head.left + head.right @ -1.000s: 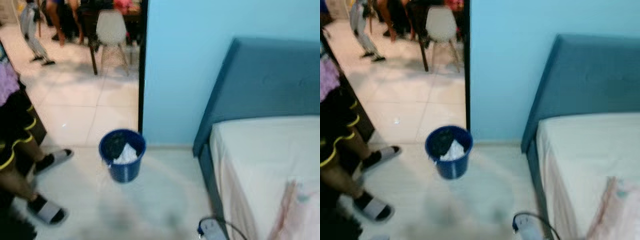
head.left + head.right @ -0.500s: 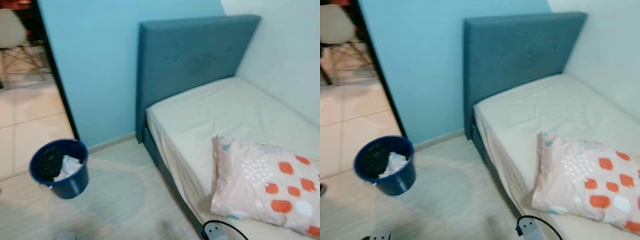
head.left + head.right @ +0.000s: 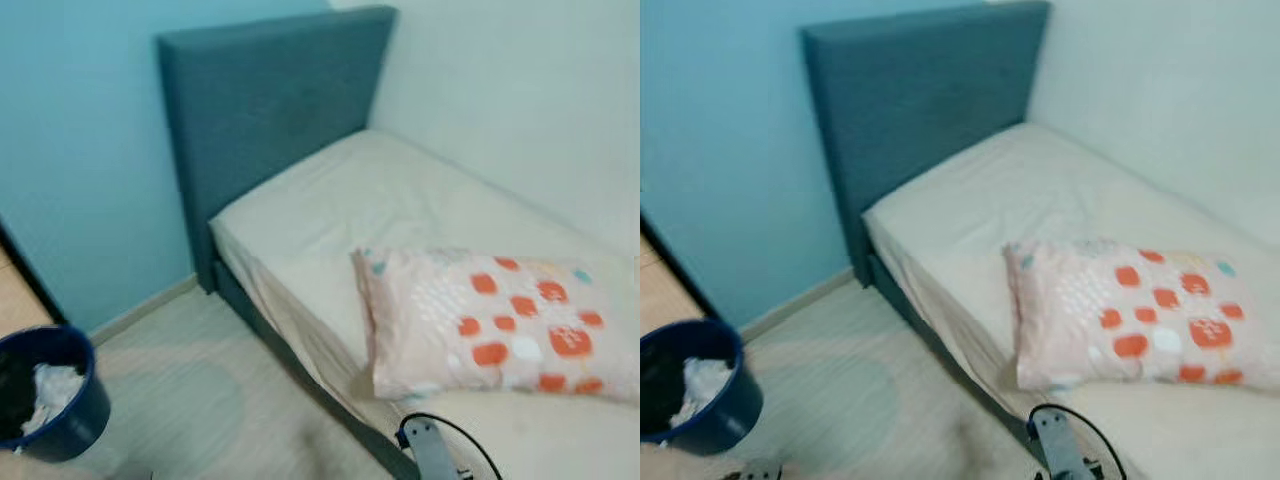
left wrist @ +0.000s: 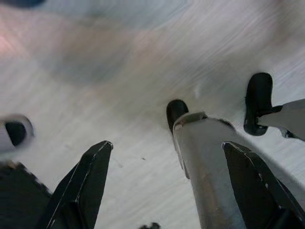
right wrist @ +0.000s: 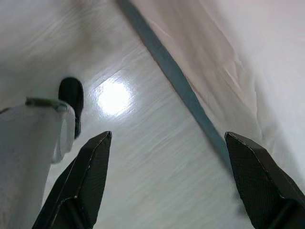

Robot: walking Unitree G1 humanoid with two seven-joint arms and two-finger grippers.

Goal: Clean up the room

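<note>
Pillow (image 3: 500,325) near bed (image 3: 330,200) edge, seemingly

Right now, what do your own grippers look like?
Each gripper has two long black fingers, broad at the base and tapering to thin-edged tips: left gripper, right gripper. In the head views, a silver-grey arm part with a looped black cable shows by the bed.

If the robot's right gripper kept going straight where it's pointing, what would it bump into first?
Probably the floor. The right gripper hangs open, pointing down at bare pale boards beside the bed; nothing lies between its fingers, though depth is hard to judge.
</note>
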